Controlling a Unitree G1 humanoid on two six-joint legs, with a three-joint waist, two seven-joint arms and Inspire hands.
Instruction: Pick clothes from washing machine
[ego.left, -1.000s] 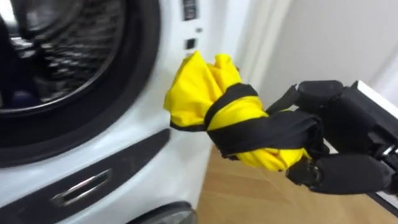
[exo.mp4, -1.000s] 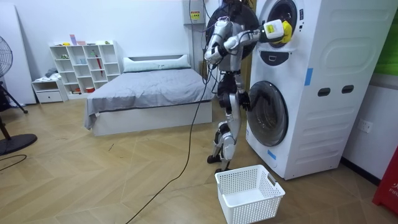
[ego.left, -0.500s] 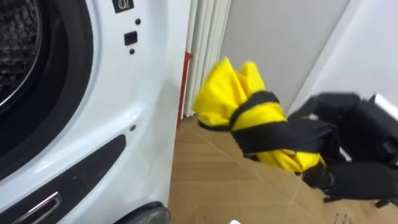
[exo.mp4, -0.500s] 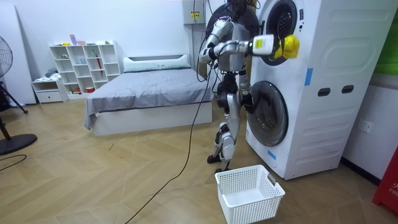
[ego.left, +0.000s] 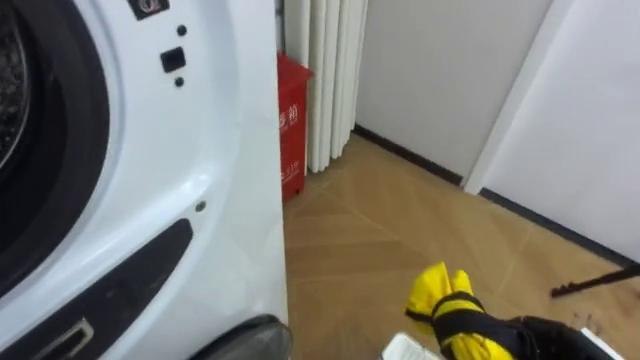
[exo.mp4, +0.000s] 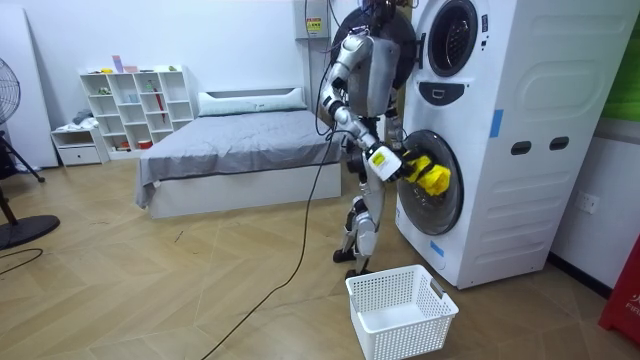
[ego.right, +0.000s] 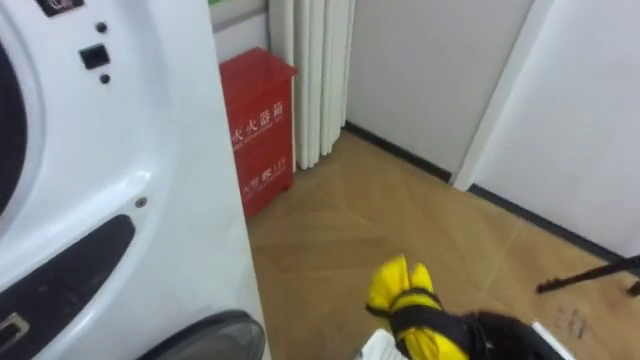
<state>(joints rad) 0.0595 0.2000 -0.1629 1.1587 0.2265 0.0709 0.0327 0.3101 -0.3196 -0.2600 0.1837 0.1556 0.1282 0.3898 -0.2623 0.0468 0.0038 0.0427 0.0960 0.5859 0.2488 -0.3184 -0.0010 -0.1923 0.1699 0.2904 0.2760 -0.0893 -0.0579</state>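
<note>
– Clothes (ego.left: 440, 288), where are they?
– Washing machine (ego.left: 130, 200) at 9 o'clock; the yellow-and-black bundle hangs at 5 o'clock, over the wooden floor (ego.left: 380, 230).
– Held?
– Right hand (ego.left: 560, 342) at its 4 o'clock, clenched round it.

a red box (ego.right: 262, 130) stands beside white curtains (ego.right: 315, 70); a bed (exo.mp4: 240, 145) near shelves (exo.mp4: 135, 105).

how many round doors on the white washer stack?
2: upper door at the stack's top; lower door beneath it, partly behind the yellow garment held in the right hand.
</note>
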